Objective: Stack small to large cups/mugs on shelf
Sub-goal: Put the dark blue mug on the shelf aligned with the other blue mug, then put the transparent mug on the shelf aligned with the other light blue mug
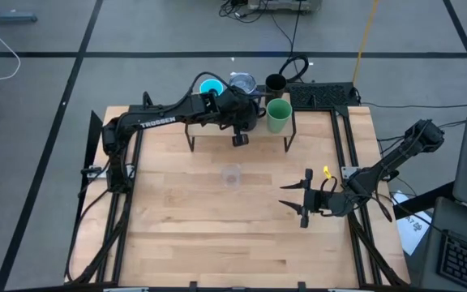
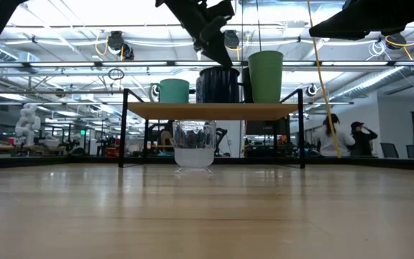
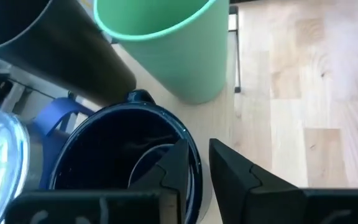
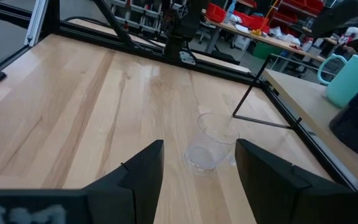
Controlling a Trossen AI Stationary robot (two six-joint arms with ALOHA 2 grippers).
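The light-wood shelf (image 1: 217, 134) stands at the table's far middle. On it are the cyan mug (image 1: 211, 85), the blue-purple mug with a silvery top (image 1: 242, 81), the black tumbler (image 1: 275, 83), the green cup (image 1: 279, 115) and the dark handled mug (image 3: 117, 155). My left gripper (image 1: 238, 130) is over the shelf, opening at the dark mug beside the green cup (image 3: 173, 50). The small clear glass (image 1: 232, 175) stands on its base on the tabletop in front of the shelf. My right gripper (image 1: 305, 199) is open and empty at the table's right, pointing toward the glass (image 4: 207, 146). My left gripper is letting go of the dark mug's rim (image 3: 194, 152), about a quarter turn from the handle (image 3: 138, 96). One finger (image 3: 173, 168) is inside the mug and the other (image 3: 235, 174) outside. The fingers come from above, slanting down. The mug (image 2: 218, 85) stands upright on the shelf (image 2: 214, 111).
The shelf's thin black legs (image 1: 191, 142) stand to either side of the glass. Black frame rails (image 1: 347, 154) run along the table's edges. Bare tabletop lies toward the near edge (image 1: 217, 235). A black mat (image 1: 323, 96) lies beyond the shelf at the far right.
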